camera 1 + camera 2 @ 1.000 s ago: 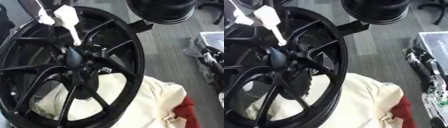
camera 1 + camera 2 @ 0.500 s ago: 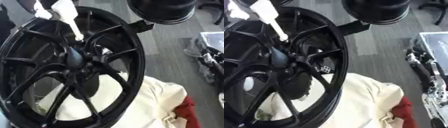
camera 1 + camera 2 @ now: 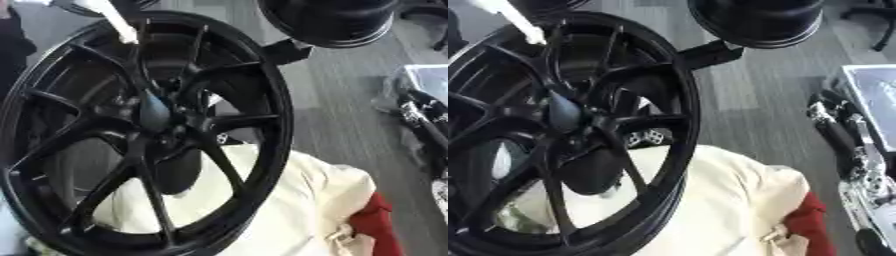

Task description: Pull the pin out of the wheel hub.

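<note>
A big black spoked wheel [image 3: 140, 140] stands tilted on a cream cloth and fills the left of both views. Its hub [image 3: 156, 112] is a dark rounded cap at the centre. A white pin [image 3: 116, 22] hangs in the air at the upper left. Its tip is level with the upper spokes, well apart from the hub. My left hand [image 3: 87, 5] shows only as a white shape at the top edge, where it holds the pin's upper end. My right hand appears at the right edge of both views.
A second black round wheel [image 3: 337, 20] sits at the top, with a black bracket [image 3: 287, 50] under it. Cream cloth [image 3: 297, 200] and a red cloth [image 3: 381, 225] lie at the lower right. My dark right hand is at the right edge, above grey floor.
The white pin has slid up and left, from touching the hub to hanging clear of it near the top edge. The hand holding it has moved almost out of view.
</note>
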